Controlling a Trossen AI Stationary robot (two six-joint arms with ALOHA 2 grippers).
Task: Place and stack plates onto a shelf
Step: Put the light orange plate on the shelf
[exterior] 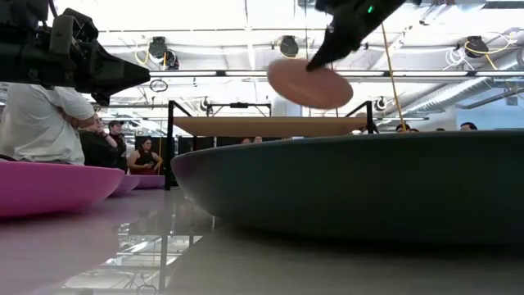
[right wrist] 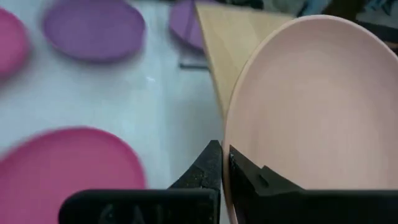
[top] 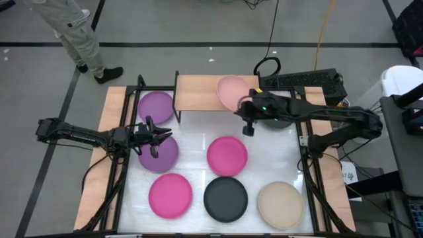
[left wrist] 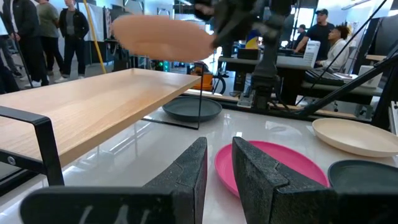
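Observation:
A salmon plate (top: 231, 89) hangs over the right end of the light-wood shelf (top: 195, 92), held by my right gripper (top: 246, 107). My left gripper (top: 156, 137) hovers over a purple plate (top: 162, 153) at the table's left; its fingers stand a narrow gap apart (left wrist: 219, 163) and hold nothing. A second purple plate (top: 156, 106) lies left of the shelf. Two hot pink plates (top: 227, 155) (top: 170, 195), a black plate (top: 225, 198) and a beige plate (top: 280, 203) lie on the table. Another black plate (top: 283, 123) lies under my right arm. My right gripper pinches the salmon plate's rim (right wrist: 227, 146) between its two fingers, one on the plate's upper face and one beneath. The fingers come from the table's right side, slanting down. The plate is lifted clear above the shelf board (exterior: 270, 125), slightly tilted.
Black frame bars (top: 135, 99) and long wooden strips (top: 109, 125) run along both table sides. A person (top: 79, 33) stands beyond the far left corner, and others sit and stand in the room behind. The shelf's left half (left wrist: 93, 106) is bare.

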